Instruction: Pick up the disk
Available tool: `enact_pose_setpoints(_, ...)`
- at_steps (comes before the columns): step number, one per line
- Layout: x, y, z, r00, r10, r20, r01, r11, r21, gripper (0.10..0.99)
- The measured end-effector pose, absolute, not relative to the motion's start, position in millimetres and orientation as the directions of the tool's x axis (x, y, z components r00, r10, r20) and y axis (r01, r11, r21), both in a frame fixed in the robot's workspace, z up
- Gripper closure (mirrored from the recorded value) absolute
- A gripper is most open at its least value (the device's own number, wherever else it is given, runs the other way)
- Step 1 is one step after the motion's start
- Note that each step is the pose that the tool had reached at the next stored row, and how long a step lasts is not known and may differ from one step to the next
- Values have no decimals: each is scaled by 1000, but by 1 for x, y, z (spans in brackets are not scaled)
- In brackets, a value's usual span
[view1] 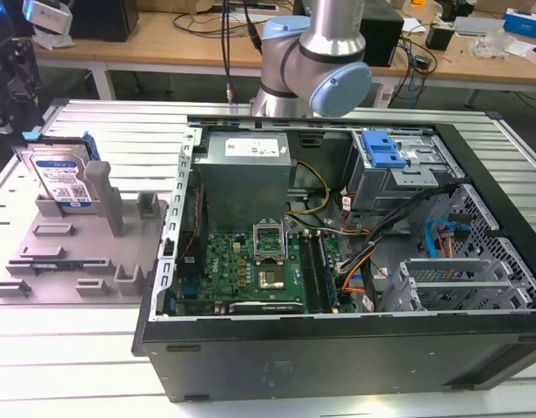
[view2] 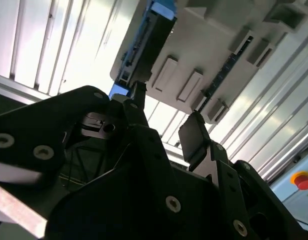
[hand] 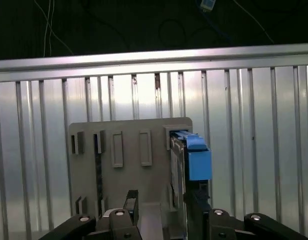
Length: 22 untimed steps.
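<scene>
Plainly the disk (view1: 63, 178) stands on edge in a slot of the plate (view1: 59, 261) — just beyond the pincer's (hand: 162, 197) tips, more in line with one finger than with the gap; the pincer is spread and holds nothing. I judge the disk stiff, dense and heavy for its bulk, its metal faces slick, its insides shy of knocks; best pinched across the two flat faces at the free top edge — clear of the rails (hand: 198, 162) and the pegs (view1: 103, 187).
</scene>
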<state>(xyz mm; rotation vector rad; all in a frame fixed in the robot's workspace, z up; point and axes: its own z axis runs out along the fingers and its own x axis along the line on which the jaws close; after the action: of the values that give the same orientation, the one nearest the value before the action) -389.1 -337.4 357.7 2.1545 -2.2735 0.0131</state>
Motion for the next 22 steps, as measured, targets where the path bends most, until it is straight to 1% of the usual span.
enact_pose_setpoints(3,-393,-326,357,-48,-999,13,-999,48,0,545)
enact_pose_setpoints(13,-407,-315,352,-8,-1000,13,-1000,8,0,545)
enact_pose_setpoints(22,-408,-315,348,-5,-1000,13,-1000,5,0,545)
